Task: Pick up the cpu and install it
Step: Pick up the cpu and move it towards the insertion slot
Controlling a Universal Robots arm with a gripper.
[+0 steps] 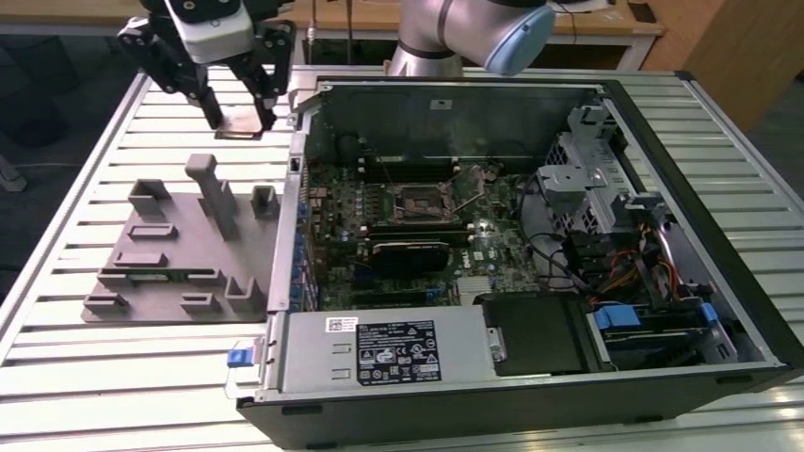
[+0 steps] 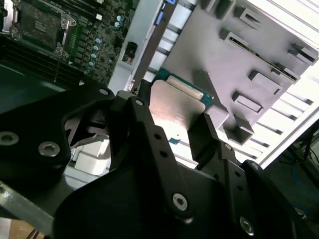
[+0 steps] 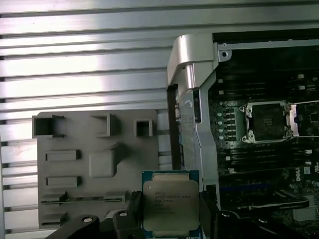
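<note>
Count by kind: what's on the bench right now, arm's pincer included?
cpu: 1
pincer, shut on the cpu: 1
grey fixture block: 1
PC case, open: 1
cpu socket on its board: 1
Total: 5

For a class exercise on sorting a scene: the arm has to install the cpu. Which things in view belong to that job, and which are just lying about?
In the job: flat square silver-topped cpu, gripped in the black hand; square black socket frame with metal lever.
Lying about: grey plastic fixture block; silver labelled power supply box; slatted metal table.
</note>
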